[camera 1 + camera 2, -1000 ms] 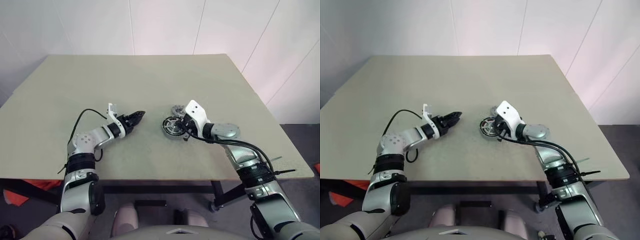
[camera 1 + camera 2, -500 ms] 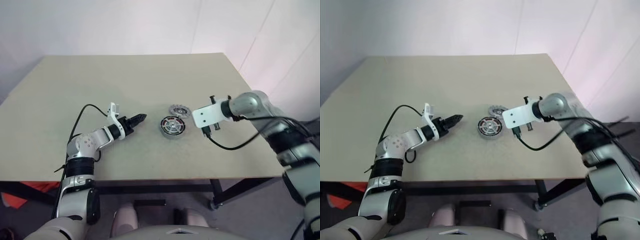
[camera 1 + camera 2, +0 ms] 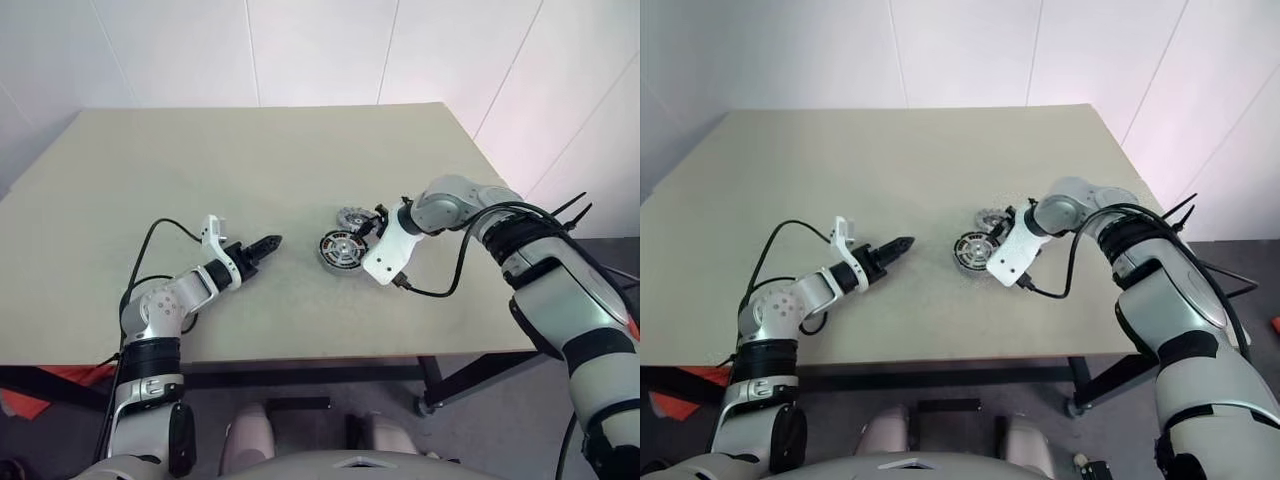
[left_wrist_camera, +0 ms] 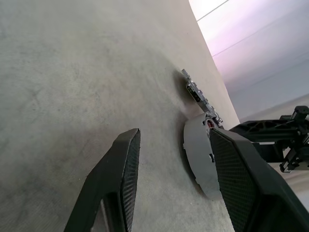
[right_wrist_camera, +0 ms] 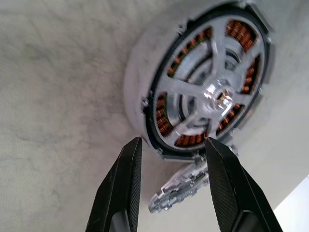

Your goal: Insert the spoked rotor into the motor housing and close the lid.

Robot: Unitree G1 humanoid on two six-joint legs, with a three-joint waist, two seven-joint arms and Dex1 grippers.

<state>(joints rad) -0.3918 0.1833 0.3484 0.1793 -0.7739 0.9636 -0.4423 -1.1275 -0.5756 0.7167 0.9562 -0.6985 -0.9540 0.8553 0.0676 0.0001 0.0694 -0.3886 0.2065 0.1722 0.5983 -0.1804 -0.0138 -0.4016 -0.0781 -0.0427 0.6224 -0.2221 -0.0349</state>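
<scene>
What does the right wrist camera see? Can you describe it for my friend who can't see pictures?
The right gripper hangs open just above the motor housing on the table. The silvery spoked rotor sits inside it, with copper windings showing between the spokes. A second round silvery part leans against the housing.

shiny metal spoked rotor (image 5: 207, 96) (copper windings)

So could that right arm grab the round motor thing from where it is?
Probably yes. The right pincer stands open right over the motor housing, the spoked rotor already sits inside it, and nothing lies between.
</scene>
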